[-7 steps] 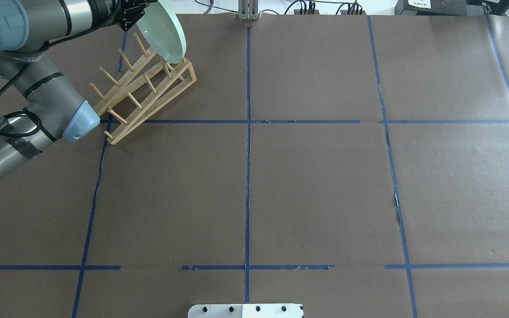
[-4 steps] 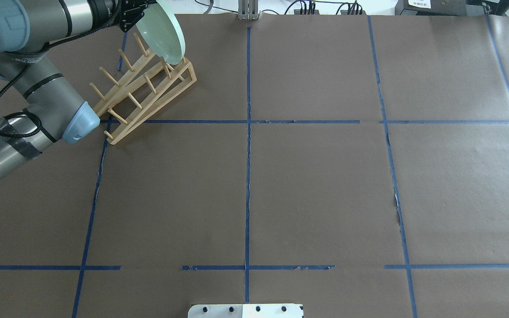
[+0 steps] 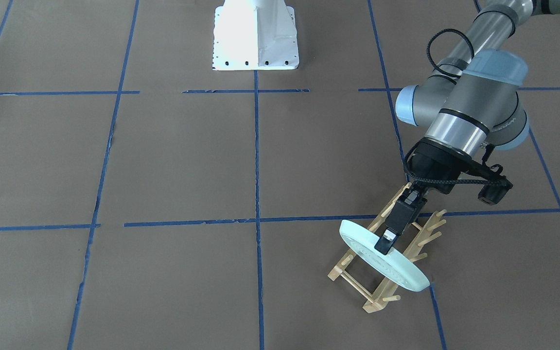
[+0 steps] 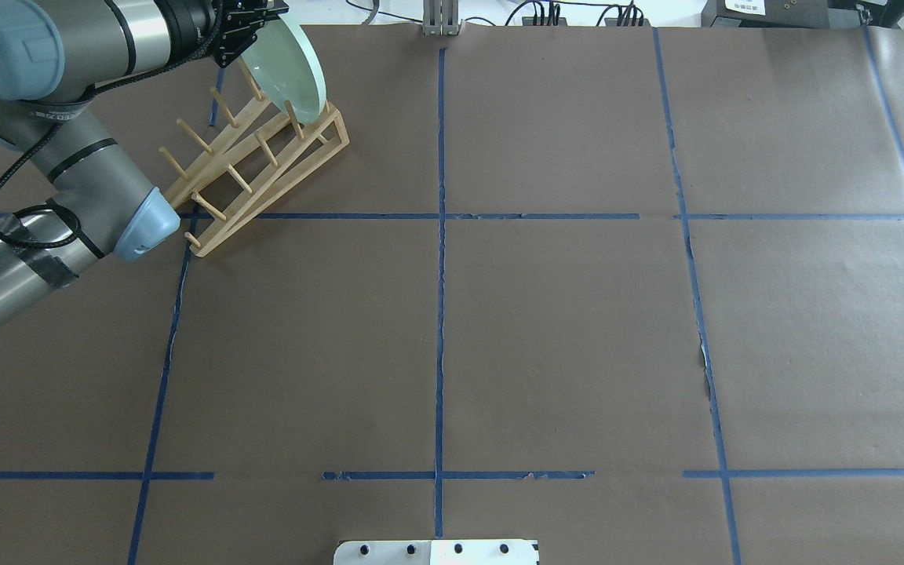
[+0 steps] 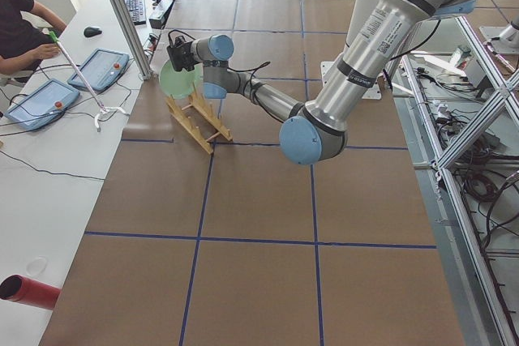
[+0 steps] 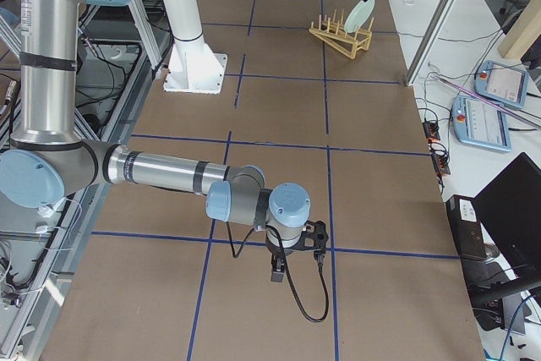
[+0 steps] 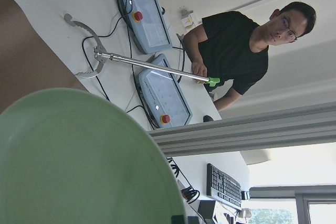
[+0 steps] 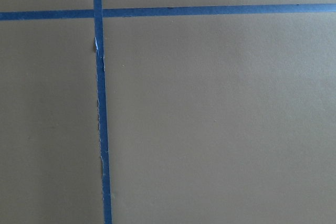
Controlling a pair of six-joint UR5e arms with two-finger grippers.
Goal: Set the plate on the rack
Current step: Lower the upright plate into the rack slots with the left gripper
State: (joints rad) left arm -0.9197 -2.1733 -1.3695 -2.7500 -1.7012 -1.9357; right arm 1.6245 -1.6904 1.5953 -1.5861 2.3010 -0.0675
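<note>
Plate (image 4: 286, 64) lower in rack (image 4: 264, 161), left hand (image 3: 385, 243) gripping

left arm (image 3: 474, 116): silver-grey tubes, pale blue round joint caps, a black looped cable; left gripper (image 3: 386, 241) is black.

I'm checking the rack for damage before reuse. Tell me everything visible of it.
The rack looks like light bare wood: two parallel rails carrying rows of pegs, joined by thin cross rods, no break visible. It stands on the brown-papered table, askew to the blue tape lines, at the robot's far left. The plate, gripped by the left end effector, leans tilted among the pegs at its far end; contact is unclear.
</note>
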